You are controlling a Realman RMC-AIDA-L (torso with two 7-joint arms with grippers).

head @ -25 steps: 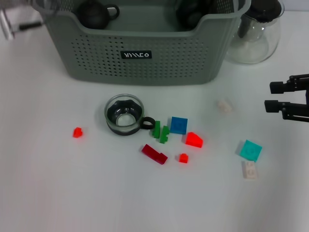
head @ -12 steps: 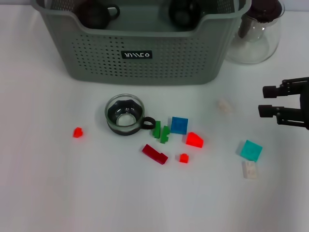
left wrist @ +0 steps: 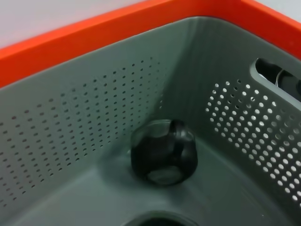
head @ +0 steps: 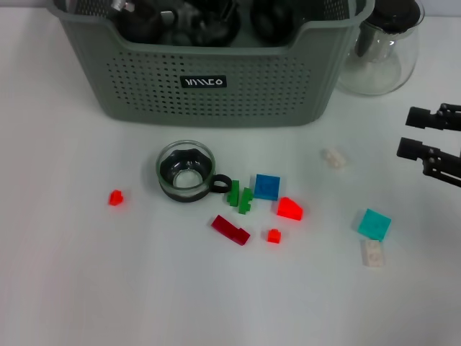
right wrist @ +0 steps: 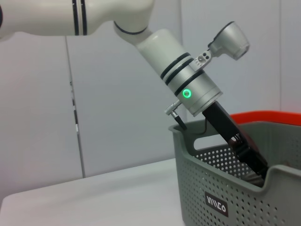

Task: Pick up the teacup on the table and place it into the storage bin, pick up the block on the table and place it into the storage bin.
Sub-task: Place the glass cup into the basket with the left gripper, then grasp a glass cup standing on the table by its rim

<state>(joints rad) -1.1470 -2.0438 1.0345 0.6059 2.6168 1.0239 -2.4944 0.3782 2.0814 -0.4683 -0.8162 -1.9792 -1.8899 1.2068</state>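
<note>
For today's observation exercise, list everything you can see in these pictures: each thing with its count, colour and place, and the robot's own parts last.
storage bin: one, grey-green, far side of the table.
teacups in bin: at least two, dark.
teacup: one, glass, dark inside, before the bin.
glass jug: one, clear, right of bin.
blocks: ten, red, green, blue, teal, white, scattered.
table: one, white.
left gripper: inside the bin.
right gripper: open, at right edge.
</note>
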